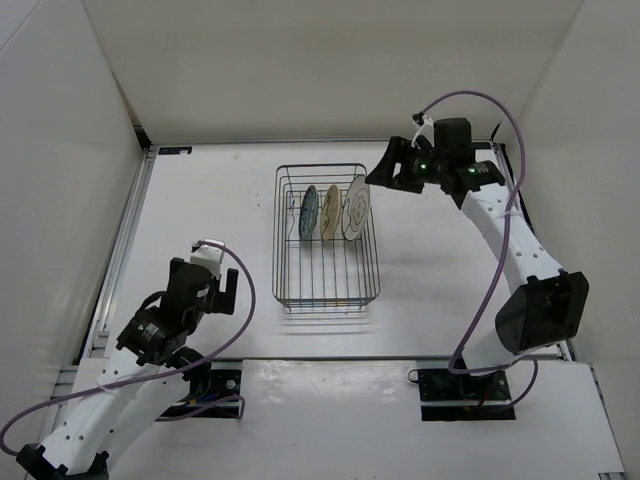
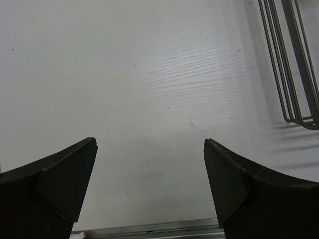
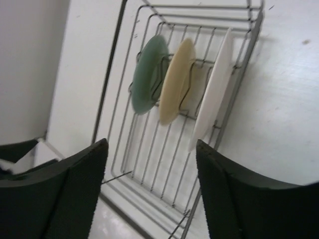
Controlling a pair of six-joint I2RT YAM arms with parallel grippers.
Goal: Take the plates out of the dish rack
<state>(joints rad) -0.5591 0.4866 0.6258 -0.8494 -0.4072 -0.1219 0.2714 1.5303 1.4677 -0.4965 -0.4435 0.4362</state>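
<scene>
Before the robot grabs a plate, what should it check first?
1. Right pincer open: ok.
2. Left pincer open, empty: ok.
3. Teal plate, cream plate, white plate standing in the dish rack: ok.
4. White plate nearest the right pincer: ok.
5. Right pincer around a plate's rim: not ok, it is apart from them.
6. Dish rack fixed to the table: cannot tell.

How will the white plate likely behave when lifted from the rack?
The white plate looks rigid and smooth, so probably slippery. Standing on edge between tines in the dish rack, it may roll or tip once freed.
</scene>
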